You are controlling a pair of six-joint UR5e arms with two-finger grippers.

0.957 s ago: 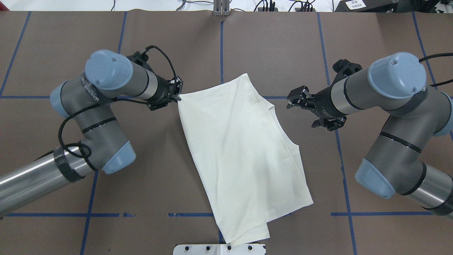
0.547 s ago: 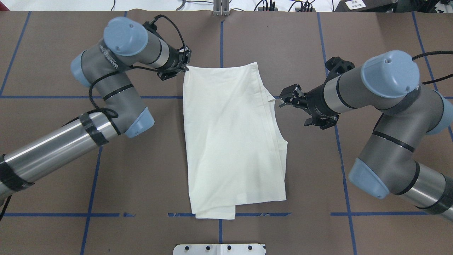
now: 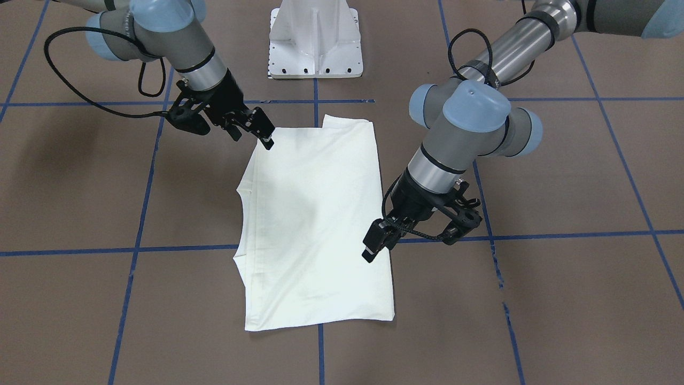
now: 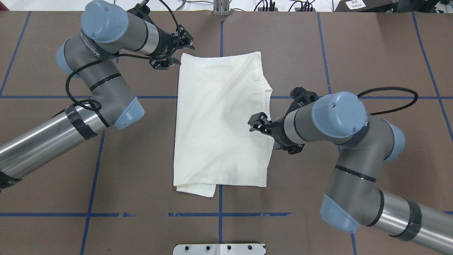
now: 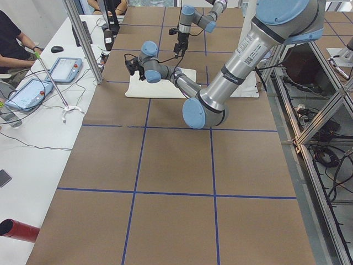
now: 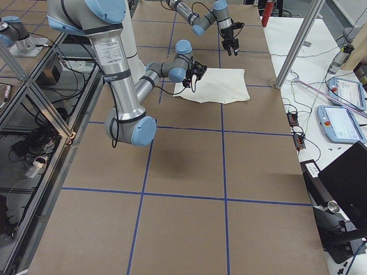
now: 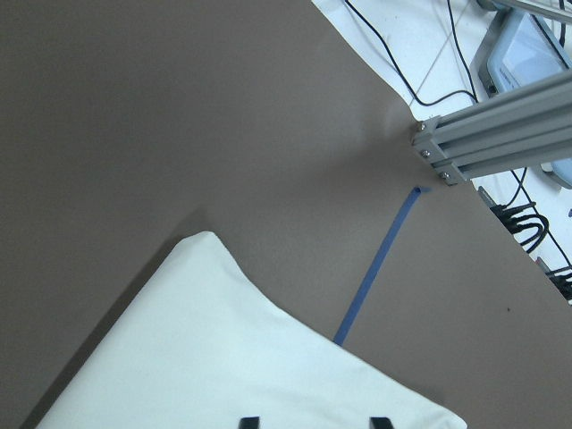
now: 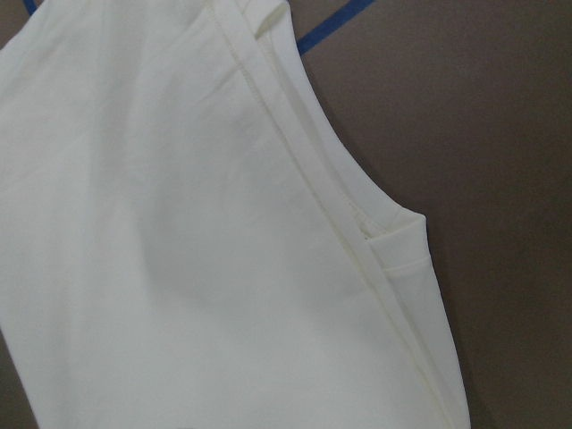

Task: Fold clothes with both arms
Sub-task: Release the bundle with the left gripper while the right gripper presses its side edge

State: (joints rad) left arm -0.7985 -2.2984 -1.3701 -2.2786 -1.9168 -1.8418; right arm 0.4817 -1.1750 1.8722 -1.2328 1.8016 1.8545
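Under the right pincer (image 4: 255,122) lies the T-shirt (image 4: 217,124).

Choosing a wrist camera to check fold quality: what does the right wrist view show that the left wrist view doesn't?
Only right wrist: stacked hemmed edges of the T-shirt, with a small notch. Only left wrist: a rounded shirt corner, an aluminium frame post, cables, and two fingertips of the left gripper. Both: cream fabric, the brown table and blue tape.
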